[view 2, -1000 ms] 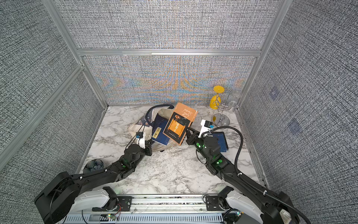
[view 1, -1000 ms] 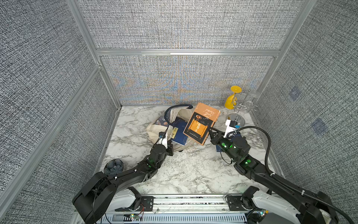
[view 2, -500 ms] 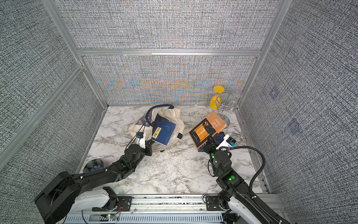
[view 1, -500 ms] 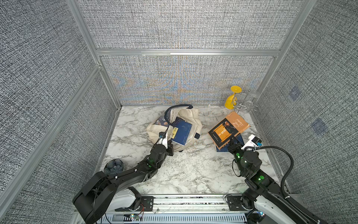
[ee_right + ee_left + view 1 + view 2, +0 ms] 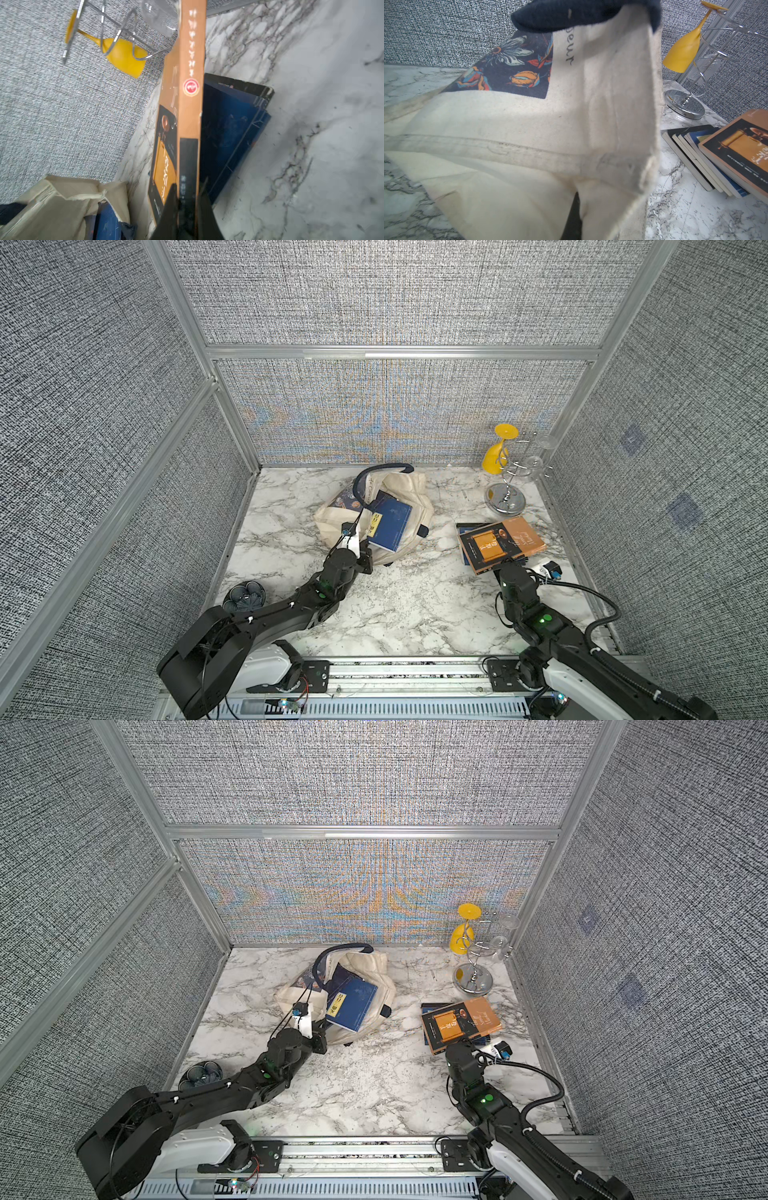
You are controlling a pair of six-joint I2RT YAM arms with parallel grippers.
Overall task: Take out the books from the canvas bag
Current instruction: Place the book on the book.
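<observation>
The cream canvas bag (image 5: 332,519) (image 5: 291,996) lies slumped at the back middle of the marble table. Out of its mouth sticks a navy book (image 5: 390,523) (image 5: 352,1003) with a yellow label. My left gripper (image 5: 360,551) (image 5: 577,212) is shut on the bag's near fabric, which fills the left wrist view. My right gripper (image 5: 496,567) (image 5: 188,199) is shut on the near edge of an orange-and-black book (image 5: 503,542) (image 5: 190,62). That book rests on top of a stack of dark blue books (image 5: 468,527) (image 5: 228,116) at the right.
A chrome glass rack (image 5: 505,499) holding a yellow glass (image 5: 494,456) and clear glasses stands in the back right corner, just behind the stack. A dark ribbed dish (image 5: 244,597) sits at the front left. Grey walls close in three sides.
My right arm has carried the orange-and-black book from above the bag over to the right and down onto the stack. The left arm has stayed where it was, holding the bag.
</observation>
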